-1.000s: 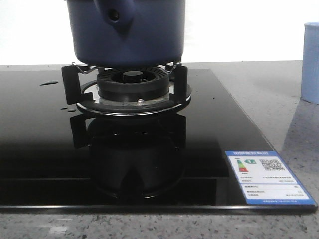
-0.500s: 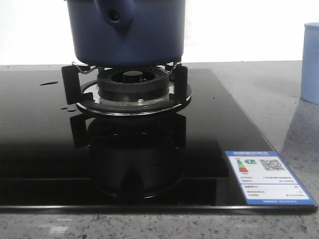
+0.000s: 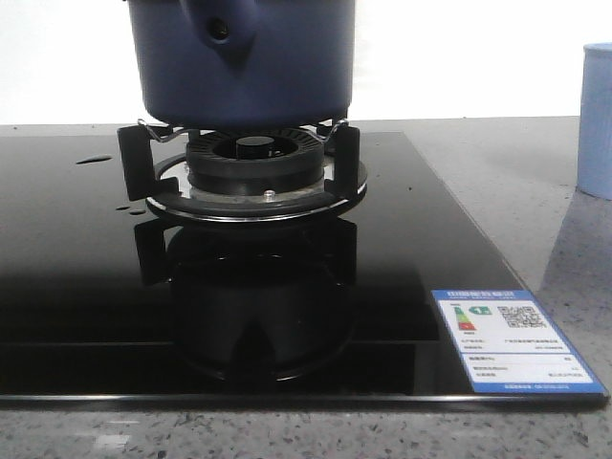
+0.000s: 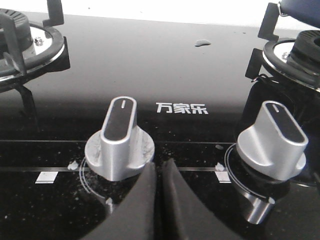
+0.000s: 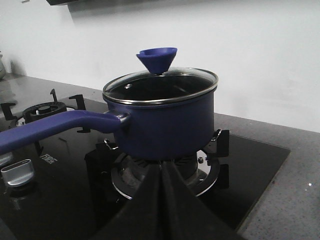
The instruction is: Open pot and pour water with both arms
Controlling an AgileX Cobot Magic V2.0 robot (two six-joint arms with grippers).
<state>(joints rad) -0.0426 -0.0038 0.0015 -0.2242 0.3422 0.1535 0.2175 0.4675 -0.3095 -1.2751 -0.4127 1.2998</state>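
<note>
The dark navy pot (image 3: 244, 62) stands on the gas burner (image 3: 253, 177) at the top of the front view, its handle stub pointing toward the camera. In the right wrist view the pot (image 5: 165, 120) carries a glass lid (image 5: 160, 84) with a blue cone knob (image 5: 157, 57), and its long handle (image 5: 50, 127) reaches away to one side. My right gripper (image 5: 161, 169) is shut and empty, a short way from the pot's wall. My left gripper (image 4: 161, 167) is shut and empty, low over the hob between two silver control knobs (image 4: 120, 137). Neither gripper shows in the front view.
A pale blue cup (image 3: 595, 120) stands on the grey counter at the right edge. The black glass hob (image 3: 402, 239) has an energy label (image 3: 516, 339) at its front right corner. A second burner (image 4: 20, 40) lies to the left, and a second knob (image 4: 272, 137) sits beside my left gripper.
</note>
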